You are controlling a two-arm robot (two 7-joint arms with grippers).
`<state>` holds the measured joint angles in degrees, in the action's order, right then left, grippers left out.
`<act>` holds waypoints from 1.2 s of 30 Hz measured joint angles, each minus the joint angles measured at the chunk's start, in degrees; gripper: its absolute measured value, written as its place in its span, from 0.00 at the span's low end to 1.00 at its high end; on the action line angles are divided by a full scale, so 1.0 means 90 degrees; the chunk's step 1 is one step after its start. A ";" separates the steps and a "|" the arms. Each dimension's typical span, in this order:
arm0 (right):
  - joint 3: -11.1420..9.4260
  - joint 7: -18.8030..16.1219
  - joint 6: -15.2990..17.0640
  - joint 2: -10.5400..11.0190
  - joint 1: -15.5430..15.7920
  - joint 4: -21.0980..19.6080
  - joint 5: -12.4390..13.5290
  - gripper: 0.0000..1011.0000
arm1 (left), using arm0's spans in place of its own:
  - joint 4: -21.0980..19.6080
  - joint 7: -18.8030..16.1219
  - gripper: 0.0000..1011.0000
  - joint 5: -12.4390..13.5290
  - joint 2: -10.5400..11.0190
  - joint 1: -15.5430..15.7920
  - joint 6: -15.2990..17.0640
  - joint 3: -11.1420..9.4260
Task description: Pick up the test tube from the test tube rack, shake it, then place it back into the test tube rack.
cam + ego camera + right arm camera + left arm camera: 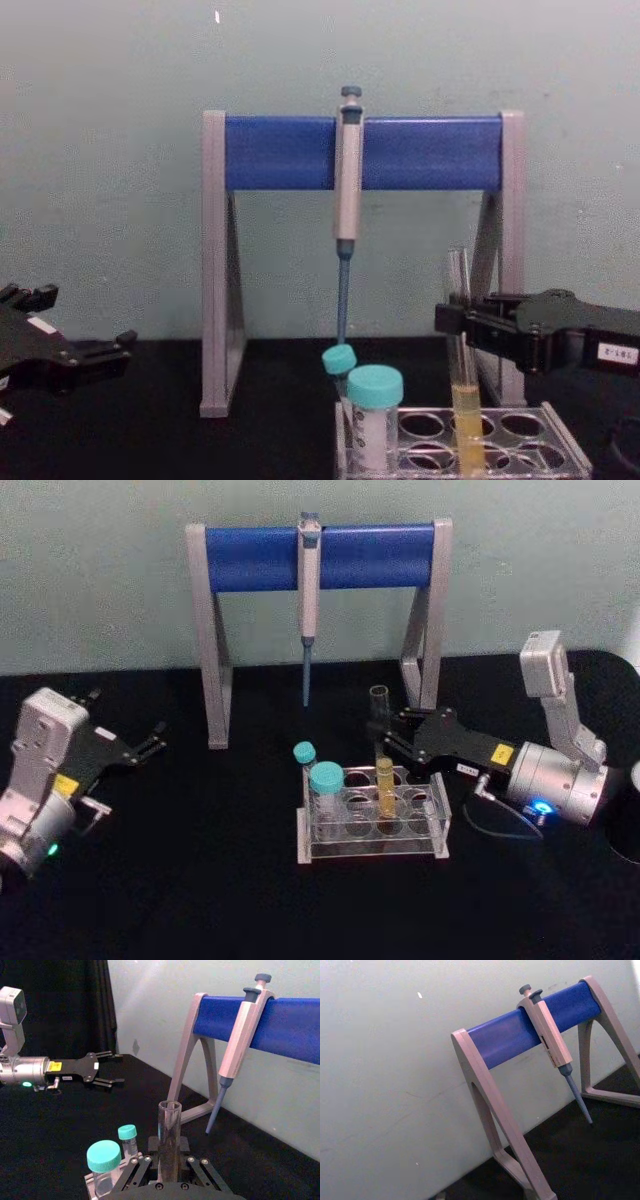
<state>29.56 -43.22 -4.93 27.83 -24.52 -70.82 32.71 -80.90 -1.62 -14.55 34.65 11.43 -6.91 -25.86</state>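
The test tube (384, 778) stands in the clear test tube rack (441, 832), its yellow liquid low in a middle hole and its open top leaning toward the back. My right gripper (386, 732) reaches in from the right and is shut on the tube's upper part, just above the rack. In the chest view the right gripper (447, 320) grips the tube (463, 395) over the rack (572, 452). The right wrist view has the tube (169, 1135) rising between the fingers (134, 1171). Far off at the table's left, my left gripper (150, 742) rests open.
Two teal-capped tubes (325, 780) (304, 752) stand in the rack's left holes. Behind the rack is the blue-and-grey stand (250, 558) with a pipette (308, 600) hanging tip down. A cable (500, 825) loops beside the right wrist. Black tabletop lies all around.
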 joint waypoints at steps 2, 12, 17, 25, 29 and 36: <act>0.0006 0.0000 0.0018 0.0002 -0.0003 0.0004 -0.0007 0.23 | 0.0000 0.0000 0.99 0.0000 0.0000 0.0000 0.0000 0.0000; 0.0073 0.0046 0.0137 0.0008 -0.0049 0.0030 -0.0098 0.23 | 0.0000 0.0000 0.99 0.0000 0.0000 0.0000 0.0000 0.0000; 0.0083 0.0053 0.0157 0.0012 -0.0055 0.0029 -0.0112 0.23 | 0.0000 0.0000 0.99 -0.0001 0.0000 0.0000 0.0000 0.0000; 0.0082 0.0069 0.0157 0.0017 -0.0055 0.0016 -0.0137 0.23 | 0.0000 0.0000 0.99 0.0000 0.0000 0.0000 0.0000 0.0000; 0.0079 0.0068 0.0157 0.0018 -0.0054 0.0017 -0.0138 0.23 | 0.0000 0.0000 0.99 0.0000 0.0000 0.0000 0.0000 0.0000; 0.0078 0.0066 0.0157 0.0017 -0.0051 0.0019 -0.0138 0.23 | 0.0000 0.0000 0.99 0.0000 0.0000 0.0000 0.0000 0.0000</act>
<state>30.27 -42.63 -3.52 27.99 -24.98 -70.65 31.47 -80.90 -1.62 -14.55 34.64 11.43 -6.91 -25.86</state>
